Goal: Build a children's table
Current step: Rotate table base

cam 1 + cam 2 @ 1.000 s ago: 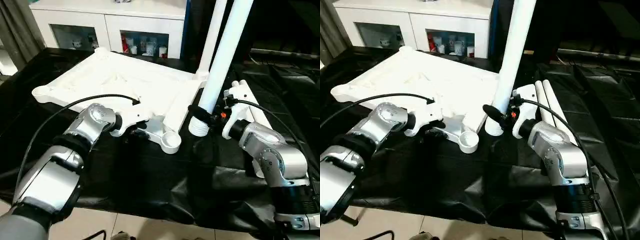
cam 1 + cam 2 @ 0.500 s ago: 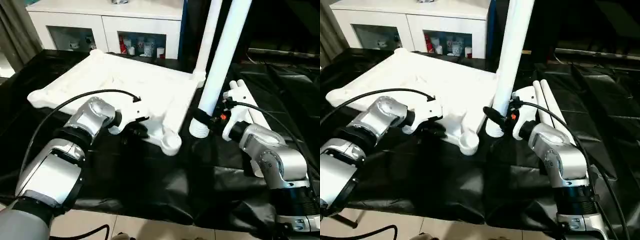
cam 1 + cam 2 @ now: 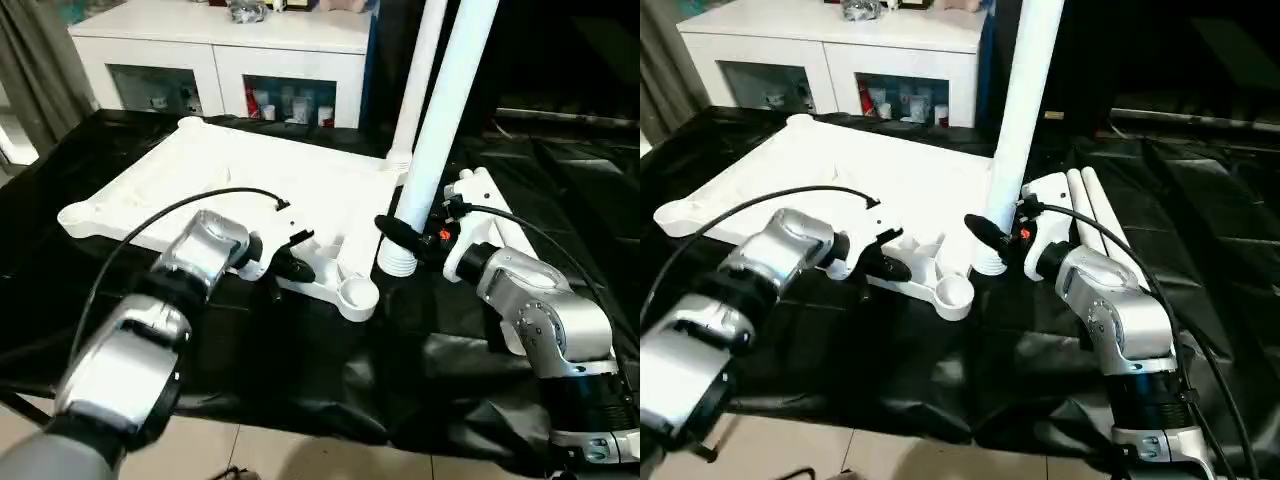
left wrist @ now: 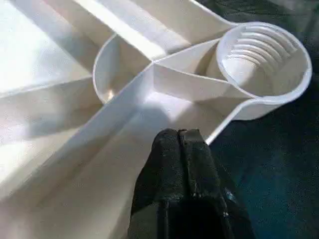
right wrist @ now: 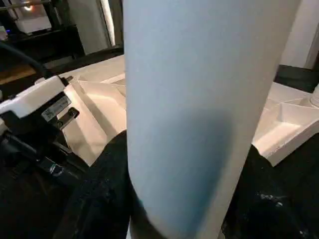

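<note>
- My right gripper (image 3: 392,232) pinches an upright leg (image 3: 440,130) near its threaded end, just beside the table top's (image 3: 240,175) open corner socket (image 3: 357,295).
- My left gripper (image 4: 180,137) is pressed together over the ribbed rim.
- Another leg (image 3: 418,75) stands in the far corner.
- Spare legs (image 3: 1095,210) lie behind my right wrist.
- The white cabinet (image 3: 230,55) stands beyond the black cloth (image 3: 330,380).

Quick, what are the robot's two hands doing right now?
Left gripper: fingers shut, empty, by the table top rim near a corner socket.
Right gripper: shut on an upright leg.
</note>
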You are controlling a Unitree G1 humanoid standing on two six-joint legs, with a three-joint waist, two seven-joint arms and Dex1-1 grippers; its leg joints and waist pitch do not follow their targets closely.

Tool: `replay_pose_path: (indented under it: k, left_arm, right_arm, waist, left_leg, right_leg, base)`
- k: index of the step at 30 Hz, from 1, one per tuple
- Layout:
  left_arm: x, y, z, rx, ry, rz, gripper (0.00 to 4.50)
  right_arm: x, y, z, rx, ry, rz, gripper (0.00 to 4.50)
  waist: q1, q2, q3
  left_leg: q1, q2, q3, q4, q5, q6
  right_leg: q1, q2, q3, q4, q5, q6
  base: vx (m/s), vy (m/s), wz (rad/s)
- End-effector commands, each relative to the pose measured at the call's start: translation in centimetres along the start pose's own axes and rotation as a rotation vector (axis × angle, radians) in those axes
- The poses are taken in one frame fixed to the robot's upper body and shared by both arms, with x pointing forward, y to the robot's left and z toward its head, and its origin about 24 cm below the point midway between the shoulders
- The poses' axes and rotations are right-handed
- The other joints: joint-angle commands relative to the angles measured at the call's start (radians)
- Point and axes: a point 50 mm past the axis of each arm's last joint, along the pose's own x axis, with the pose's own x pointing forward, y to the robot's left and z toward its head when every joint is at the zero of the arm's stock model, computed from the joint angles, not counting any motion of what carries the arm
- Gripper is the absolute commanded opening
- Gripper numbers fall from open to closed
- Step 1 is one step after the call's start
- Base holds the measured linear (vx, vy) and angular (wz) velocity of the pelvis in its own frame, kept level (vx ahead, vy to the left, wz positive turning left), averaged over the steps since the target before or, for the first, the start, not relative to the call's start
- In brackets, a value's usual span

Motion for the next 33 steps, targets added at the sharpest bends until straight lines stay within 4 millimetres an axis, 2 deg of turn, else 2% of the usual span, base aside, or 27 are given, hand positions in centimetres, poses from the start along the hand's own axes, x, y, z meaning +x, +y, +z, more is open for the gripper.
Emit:
replay_pose_path:
  k: [1, 3, 5, 7, 8, 9, 11, 12, 14, 15, 17, 18, 20, 21, 25, 26, 27, 29, 30, 33]
  left_arm:
    - [0.5, -0.5, 0.1, 0.098, -0.061, 0.005, 0.00]
    - [0.1, -0.9, 0.3, 0.226, -0.076, -0.052, 0.35]
    - [-0.2, -1.0, 0.5, 0.250, -0.073, -0.079, 0.46]
    - [-0.6, -1.0, 0.8, 0.259, -0.079, -0.088, 0.54]
    - [-0.8, -1.0, 1.0, 0.281, -0.083, -0.102, 0.68]
    - [-1.0, -1.0, 1.1, 0.301, -0.083, -0.114, 0.84]
    - [-1.2, -1.0, 1.2, 0.317, -0.081, -0.124, 0.84]
    - [-1.4, -1.0, 1.2, 0.332, -0.079, -0.138, 0.89]
    - [-1.6, -0.8, 1.3, 0.385, -0.074, -0.144, 1.20]
    - [-1.6, -0.7, 1.3, 0.394, -0.066, -0.142, 1.25]
    - [-1.7, -0.7, 1.1, 0.417, -0.038, -0.169, 1.24]
    - [-1.7, -0.7, 1.1, 0.417, -0.038, -0.169, 1.59]
    - [-1.7, -0.7, 1.0, 0.415, -0.026, -0.180, 1.59]
    - [-1.9, -0.8, 0.8, 0.397, -0.001, -0.226, 1.66]
    - [-2.1, -0.5, 0.6, 0.381, 0.016, -0.251, 2.10]
    - [-2.1, -0.4, 0.6, 0.385, 0.017, -0.245, 2.12]
    - [-2.1, -0.3, 0.5, 0.392, 0.024, -0.239, 2.18]
    - [-1.9, -0.2, 0.4, 0.417, 0.030, -0.205, 2.32]
    - [-1.8, -0.1, 0.4, 0.421, 0.034, -0.194, 2.53]
    - [-1.4, 0.1, 0.2, 0.426, 0.041, -0.134, 2.53]
  right_arm:
    - [0.0, -0.1, 0.6, -0.026, -0.022, 0.002, 1.93]
    - [0.0, -0.1, 0.7, -0.027, -0.022, 0.001, 1.93]
    - [0.0, -0.1, 0.7, -0.027, -0.023, 0.000, 1.93]
    - [0.0, -0.1, 0.7, -0.027, -0.023, 0.000, 1.93]
    - [0.0, -0.1, 0.7, -0.026, -0.023, -0.001, 1.93]
    - [-0.1, -0.1, 0.6, -0.026, -0.024, -0.001, 1.93]
    - [-0.1, -0.1, 0.6, -0.026, -0.023, -0.001, 1.93]
    - [-0.1, -0.1, 0.6, -0.025, -0.023, -0.001, 1.93]
    - [-0.2, -0.1, 0.6, -0.025, -0.022, -0.001, 1.93]
    - [-0.2, -0.1, 0.6, -0.025, -0.022, -0.001, 1.93]
    - [-0.2, -0.1, 0.5, -0.026, -0.022, -0.001, 1.93]
    - [-0.2, -0.1, 0.5, -0.026, -0.022, -0.001, 1.93]
    - [-0.2, -0.1, 0.5, -0.026, -0.021, -0.001, 1.93]
    - [-0.3, -0.1, 0.6, -0.027, -0.021, -0.003, 1.93]
    - [-0.6, -0.3, 0.6, -0.029, -0.020, -0.009, 1.93]
    - [-0.6, -0.3, 0.6, -0.030, -0.020, -0.010, 1.93]
    - [-0.6, -0.3, 0.6, -0.030, -0.021, -0.011, 1.93]
    - [-0.6, -0.3, 0.6, -0.030, -0.021, -0.013, 1.93]
    - [-0.6, -0.2, 0.6, -0.030, -0.021, -0.013, 1.93]
    - [-0.7, -0.2, 0.5, -0.029, -0.021, -0.012, 1.93]
  waist:
    - [-0.008, -0.006, -0.056]
    - [-0.006, -0.002, -0.062]
    - [-0.007, 0.000, -0.062]
    - [-0.006, -0.002, -0.064]
    - [-0.006, 0.004, -0.064]
    - [-0.005, 0.001, -0.067]
    - [-0.005, 0.000, -0.072]
    - [-0.004, 0.003, -0.074]
    - [0.001, 0.006, -0.089]
    - [0.001, 0.002, -0.097]
    - [0.004, 0.004, -0.098]
    - [0.005, 0.003, -0.098]
    - [0.005, 0.004, -0.091]
    - [0.003, 0.007, -0.083]
    - [-0.001, 0.011, -0.074]
    - [-0.004, 0.016, -0.071]
    - [-0.005, 0.013, -0.070]
    - [-0.004, 0.014, -0.067]
    - [-0.004, 0.014, -0.068]
    - [-0.004, 0.015, -0.074]
  left_leg:
    - [0.021, 0.031, -0.034, -0.079, -0.383, -0.017]
    - [0.017, 0.035, -0.036, -0.085, -0.361, -0.013]
    - [0.011, 0.043, -0.036, -0.094, -0.354, -0.025]
    - [0.012, 0.042, -0.031, -0.092, -0.348, -0.031]
    - [0.010, 0.042, -0.031, -0.092, -0.335, -0.034]
    - [0.007, 0.041, -0.029, -0.090, -0.313, -0.030]
    - [0.003, 0.039, -0.024, -0.085, -0.258, -0.021]
    - [0.004, 0.039, -0.023, -0.082, -0.236, -0.017]
    - [-0.006, 0.034, -0.021, -0.070, -0.104, 0.020]
    - [-0.012, 0.031, -0.019, -0.059, -0.018, 0.052]
    - [-0.017, 0.027, -0.017, -0.051, 0.027, 0.094]
    - [-0.018, 0.027, -0.015, -0.050, 0.020, 0.101]
    - [-0.022, 0.030, -0.015, -0.053, -0.028, 0.101]
    - [-0.020, 0.033, -0.015, -0.060, -0.097, 0.074]
    - [-0.009, 0.038, -0.017, -0.069, -0.199, 0.009]
    - [-0.006, 0.037, -0.017, -0.071, -0.229, -0.005]
    - [-0.006, 0.037, -0.020, -0.073, -0.244, -0.015]
    - [-0.003, 0.036, -0.020, -0.075, -0.264, -0.021]
    - [-0.003, 0.036, -0.021, -0.074, -0.262, -0.021]
    - [-0.007, 0.036, -0.022, -0.072, -0.218, -0.015]
  right_leg:
    - [0.017, -0.063, 0.031, -0.124, -0.595, -0.098]
    - [0.021, -0.064, 0.032, -0.121, -0.538, -0.104]
    - [0.022, -0.063, 0.038, -0.106, -0.437, -0.132]
    - [0.022, -0.064, 0.043, -0.098, -0.391, -0.157]
    - [0.023, -0.064, 0.047, -0.093, -0.350, -0.174]
    - [0.027, -0.065, 0.048, -0.087, -0.309, -0.188]
    - [0.032, -0.064, 0.050, -0.076, -0.227, -0.209]
    - [0.032, -0.064, 0.051, -0.072, -0.195, -0.217]
    - [0.043, -0.059, 0.050, -0.048, -0.002, -0.251]
    - [0.044, -0.054, 0.049, -0.031, 0.137, -0.272]
    - [0.039, -0.052, 0.048, -0.024, 0.227, -0.293]
    - [0.039, -0.053, 0.048, -0.024, 0.228, -0.297]
    - [0.038, -0.056, 0.046, -0.030, 0.155, -0.297]
    - [0.037, -0.058, 0.045, -0.045, 0.017, -0.281]
    - [0.030, -0.058, 0.047, -0.063, -0.165, -0.247]
    - [0.027, -0.055, 0.047, -0.068, -0.196, -0.237]
    - [0.030, -0.056, 0.048, -0.069, -0.211, -0.230]
    - [0.029, -0.059, 0.049, -0.073, -0.243, -0.223]
    - [0.031, -0.059, 0.050, -0.073, -0.250, -0.220]
    - [0.035, -0.057, 0.050, -0.065, -0.182, -0.223]
  base:
    - [0.000, 0.000, 0.00]
    - [0.000, 0.000, 0.00]
    - [0.000, 0.000, 0.00]
    - [0.000, 0.000, 0.00]
    - [0.000, 0.000, 0.00]
    - [0.053, -0.001, 0.01]
    - [0.057, -0.006, 0.01]
    - [0.064, -0.018, 0.02]
    - [0.059, -0.018, 0.01]
    - [0.000, 0.000, 0.00]
    - [0.000, 0.000, 0.00]
    - [0.000, 0.000, 0.00]
    - [0.000, 0.000, 0.00]
    - [0.000, 0.000, 0.00]
    - [0.000, 0.000, 0.00]
    - [0.000, 0.000, 0.00]
    - [0.000, 0.000, 0.00]
    - [0.000, 0.000, 0.00]
    - [0.000, 0.000, 0.00]
    - [0.000, 0.000, 0.00]
